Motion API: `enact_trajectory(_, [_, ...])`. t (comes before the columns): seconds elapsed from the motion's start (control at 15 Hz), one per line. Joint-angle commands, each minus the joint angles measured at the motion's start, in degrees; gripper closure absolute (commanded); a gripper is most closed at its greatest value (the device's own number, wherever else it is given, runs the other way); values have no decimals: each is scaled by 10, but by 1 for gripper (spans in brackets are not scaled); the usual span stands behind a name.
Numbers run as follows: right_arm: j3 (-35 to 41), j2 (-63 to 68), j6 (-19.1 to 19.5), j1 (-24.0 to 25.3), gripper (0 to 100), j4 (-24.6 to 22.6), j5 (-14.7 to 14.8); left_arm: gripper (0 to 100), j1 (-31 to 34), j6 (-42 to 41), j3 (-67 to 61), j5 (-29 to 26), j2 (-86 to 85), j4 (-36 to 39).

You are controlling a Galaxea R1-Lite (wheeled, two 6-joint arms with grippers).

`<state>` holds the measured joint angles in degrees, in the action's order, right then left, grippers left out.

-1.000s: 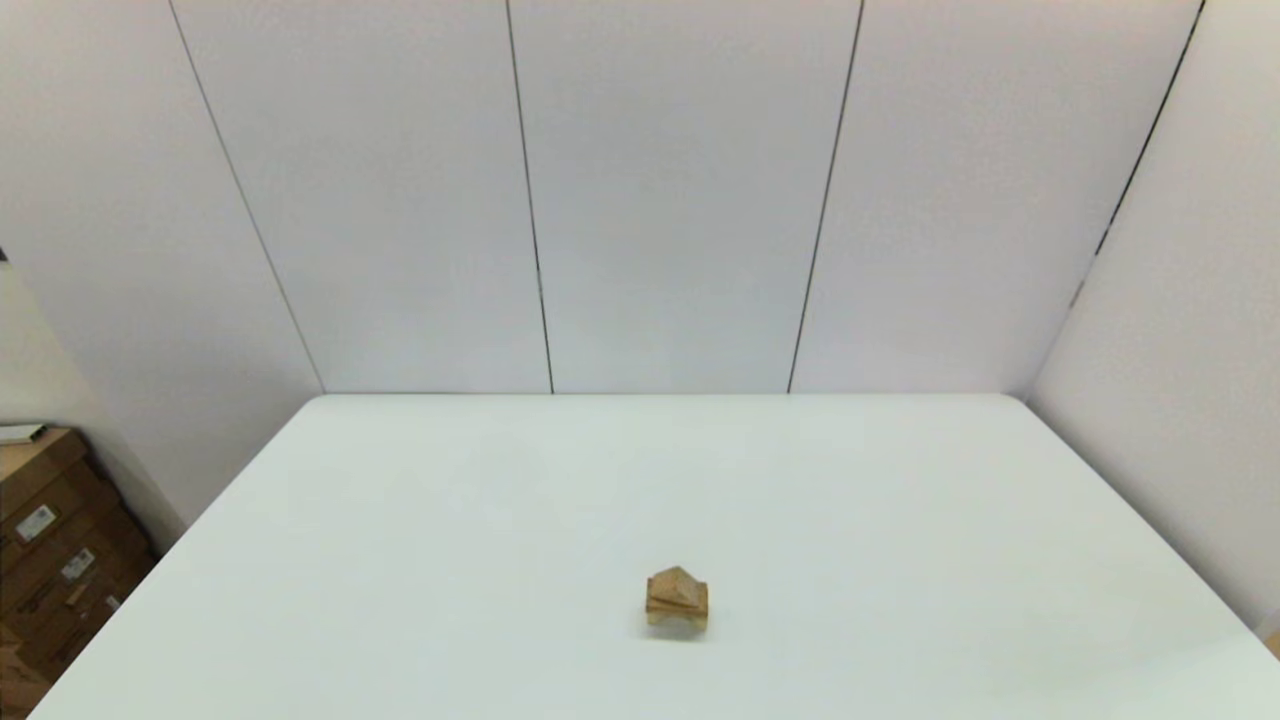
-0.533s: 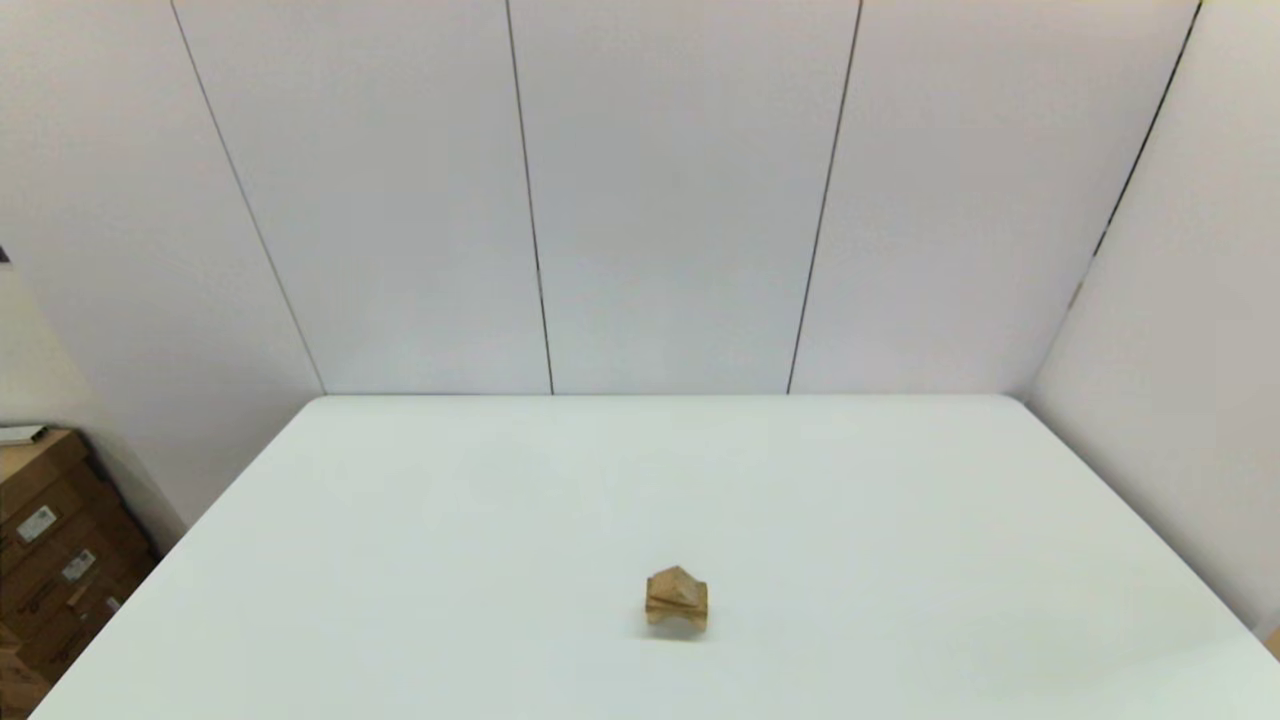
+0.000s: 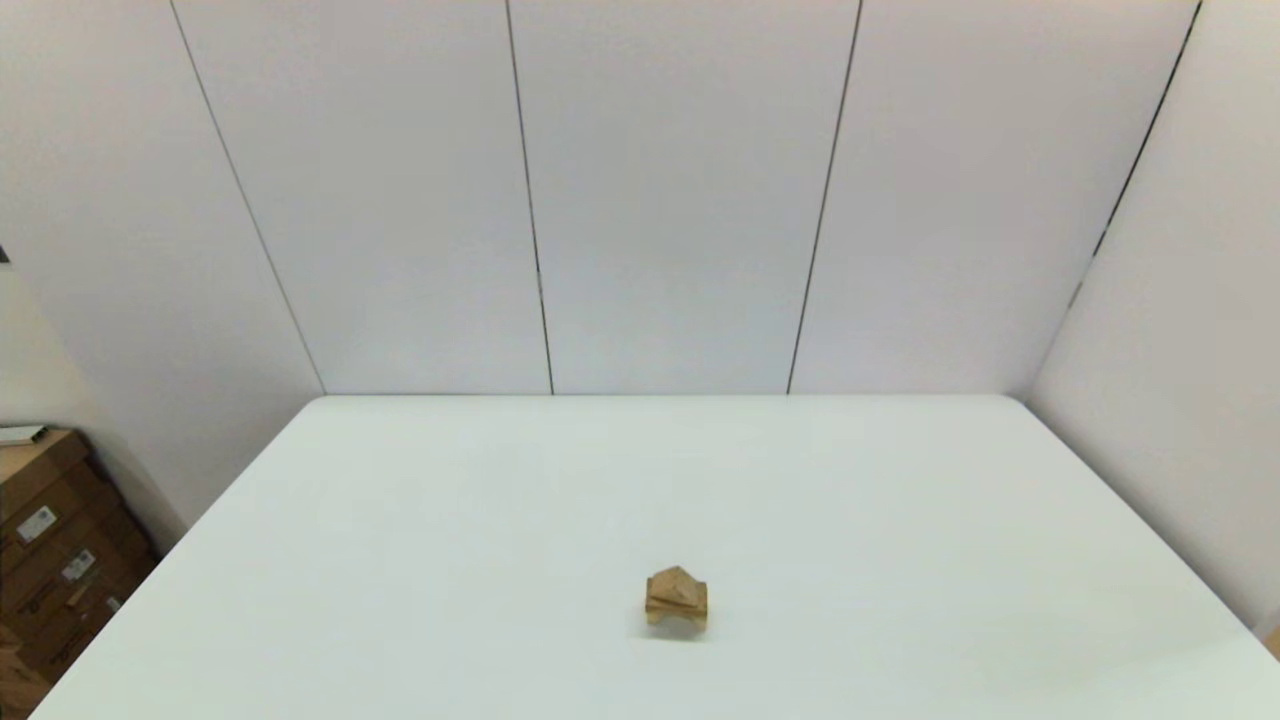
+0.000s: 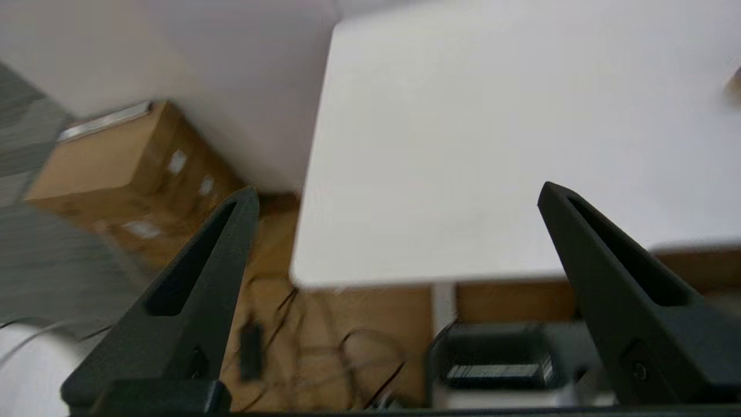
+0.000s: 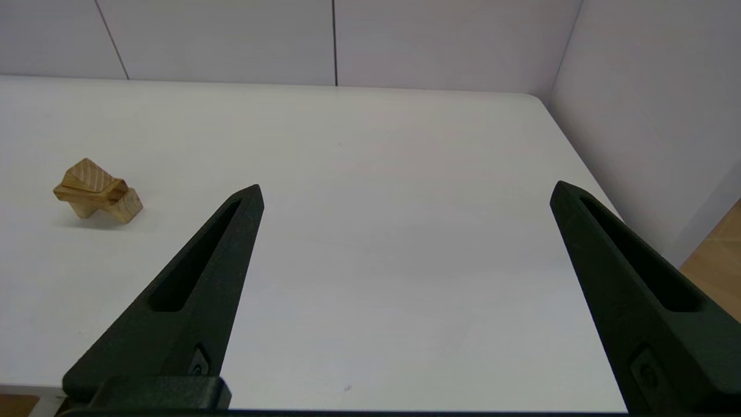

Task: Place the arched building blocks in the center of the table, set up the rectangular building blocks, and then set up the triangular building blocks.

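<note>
Head view, tabletop (image 3: 900,560): white and broad; neither arm shows in it.
Head view, stack: three wooden blocks piled near the middle of the front part; the arch block (image 3: 677,615) stands on the tabletop at the bottom; the flat slab (image 3: 675,597) lies on top of it; the triangle block (image 3: 677,578) sits on the slab, peak up.
Head view, cardboard boxes (image 3: 50,560): on the floor off the tabletop's left edge.
Left wrist view, left gripper (image 4: 397,194): fingers (image 4: 197,278) spread wide, holding nothing; it hangs by a corner of the tabletop (image 4: 463,145), off its edge, with the cardboard boxes (image 4: 116,162) and cables on the floor below; a sliver of wood at the picture's far edge is too blurred to name.
Right wrist view, right gripper (image 5: 405,191): fingers (image 5: 191,289) spread wide, holding nothing; it is over the near edge of the tabletop (image 5: 376,202), on its right side, well apart from the stack.
Right wrist view, stack: the arch block (image 5: 124,207) under the flat slab (image 5: 87,192), the triangle block (image 5: 90,172) on top; the slab looks turned somewhat askew on the arch.
</note>
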<state>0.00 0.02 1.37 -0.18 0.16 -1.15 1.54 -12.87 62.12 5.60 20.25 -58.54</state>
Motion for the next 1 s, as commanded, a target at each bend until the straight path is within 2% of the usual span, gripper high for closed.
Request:
enact_trajectory(0.07, [0,0,0,0,0,0,0,0,9,31,-73,-19,-34,140])
enact_trajectory(0.33, [0,0,0,0,0,0,0,0,15,67,-101,1,-54,221])
enact_trajectory(0.47, [0,0,0,0,0,0,0,0,15,77,-135,45,-53,324])
enact_trajectory(0.67, [0,0,0,0,0,0,0,0,12,64,-195,64,-54,429])
enact_trajectory(1.0, [0,0,0,0,0,0,0,0,-21,51,-223,70,-64,424])
